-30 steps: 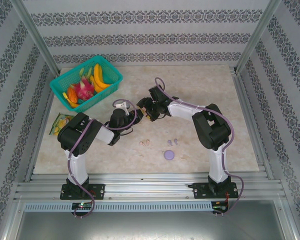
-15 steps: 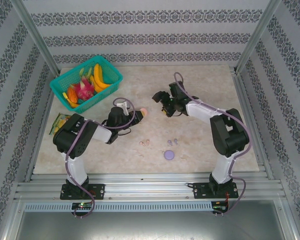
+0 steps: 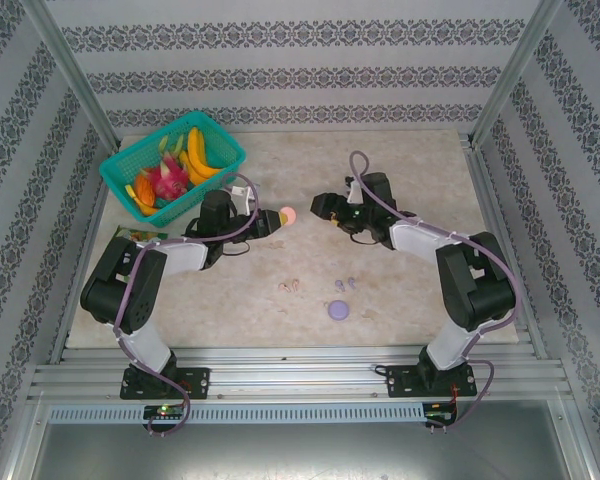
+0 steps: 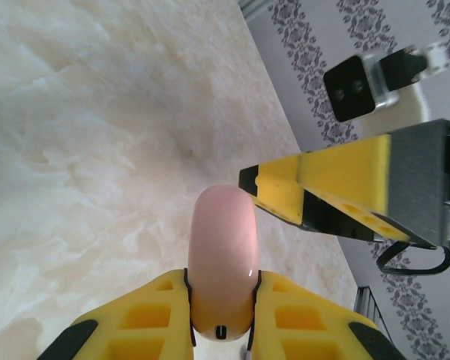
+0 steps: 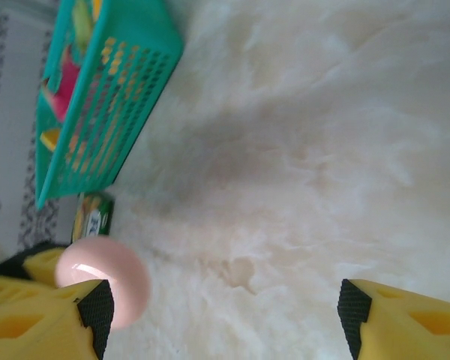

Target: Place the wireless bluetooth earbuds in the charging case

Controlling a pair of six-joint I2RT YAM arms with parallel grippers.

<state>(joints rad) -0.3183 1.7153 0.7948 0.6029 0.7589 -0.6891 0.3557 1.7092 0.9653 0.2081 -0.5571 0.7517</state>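
Charging case [image 4: 221, 262], glossy pink, smooth, rounded, marbled table [image 4: 97, 112]

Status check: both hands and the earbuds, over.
Left hand shut on pink case. Right hand open, facing it. Pink earbuds, lilac earbuds loose on table by lilac case. Nothing blocking.

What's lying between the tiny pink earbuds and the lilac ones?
Nothing. In the top view, the table between the pink earbuds and the lilac earbuds is bare; the round lilac case lies just outside that stretch.
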